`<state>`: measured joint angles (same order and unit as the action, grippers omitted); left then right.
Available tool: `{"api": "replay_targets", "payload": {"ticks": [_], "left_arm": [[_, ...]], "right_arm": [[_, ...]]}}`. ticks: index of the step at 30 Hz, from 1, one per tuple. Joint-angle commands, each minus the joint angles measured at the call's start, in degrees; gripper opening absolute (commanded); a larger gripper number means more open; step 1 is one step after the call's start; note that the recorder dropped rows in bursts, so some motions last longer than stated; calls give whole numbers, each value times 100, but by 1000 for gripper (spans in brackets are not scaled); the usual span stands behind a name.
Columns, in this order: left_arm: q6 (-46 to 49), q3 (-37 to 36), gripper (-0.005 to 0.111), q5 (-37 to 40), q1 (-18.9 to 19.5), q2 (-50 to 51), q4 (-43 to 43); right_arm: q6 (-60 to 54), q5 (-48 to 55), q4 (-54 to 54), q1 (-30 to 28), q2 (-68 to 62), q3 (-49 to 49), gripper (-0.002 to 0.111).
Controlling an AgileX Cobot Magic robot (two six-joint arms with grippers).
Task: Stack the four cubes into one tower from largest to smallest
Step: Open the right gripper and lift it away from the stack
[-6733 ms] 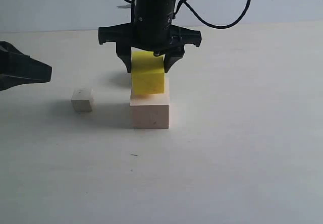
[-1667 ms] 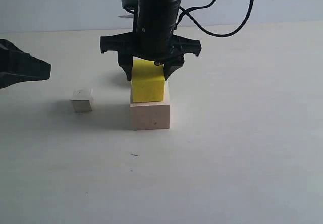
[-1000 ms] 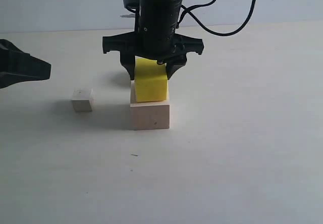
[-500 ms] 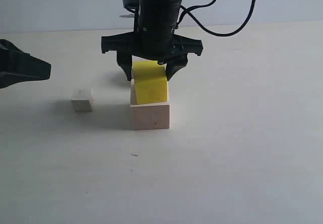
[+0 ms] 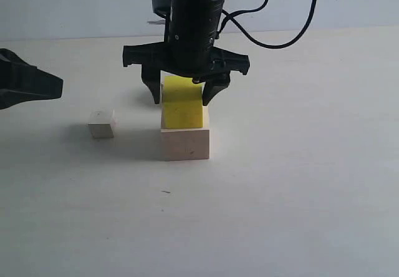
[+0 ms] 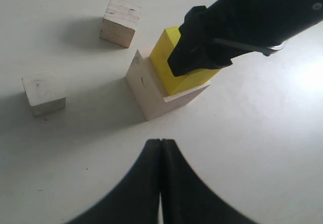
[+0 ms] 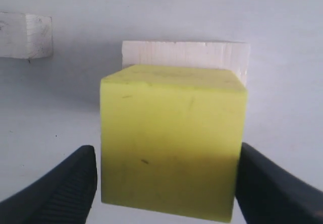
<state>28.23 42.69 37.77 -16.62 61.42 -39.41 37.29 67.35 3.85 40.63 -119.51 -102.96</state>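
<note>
Right gripper (image 5: 181, 100) spread, straddling yellow cube (image 5: 182, 110) seated on big wooden cube (image 5: 185, 145); I'd lift straight up. Left gripper (image 6: 160, 183) pressed together.

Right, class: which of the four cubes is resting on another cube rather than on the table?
The yellow cube: it sits on the largest wooden cube; the others stand on the table.

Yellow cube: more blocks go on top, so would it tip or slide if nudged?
The yellow cube is likely rigid: its edges look crisp. It sits flat on the wider wooden base cube, so tipping seems unlikely; its smooth faces might slide.
</note>
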Motion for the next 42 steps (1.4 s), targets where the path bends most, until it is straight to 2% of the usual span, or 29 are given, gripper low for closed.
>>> {"api": "replay_targets", "payload": {"ticks": [1, 20, 29, 32, 39, 42], "left_arm": [[7, -20, 0, -24, 10, -47, -13], [7, -20, 0, -24, 10, -47, -13], [7, -20, 0, -61, 10, -47, -2], [7, -20, 0, -97, 10, -3, -2], [19, 171, 0, -150, 10, 688, 33], [19, 421, 0, -150, 10, 1046, 33]], "right_arm": [[24, 11, 4, 1, 73, 7, 70], [2, 225, -175, 1, 367, 7, 70], [-24, 262, -979, 1, 988, 7, 69], [-137, 262, -1392, 1, 1198, 7, 56], [-1060, 262, -1563, 1, 1565, 7, 3], [-1210, 262, -1762, 1, 1696, 7, 0]]}}
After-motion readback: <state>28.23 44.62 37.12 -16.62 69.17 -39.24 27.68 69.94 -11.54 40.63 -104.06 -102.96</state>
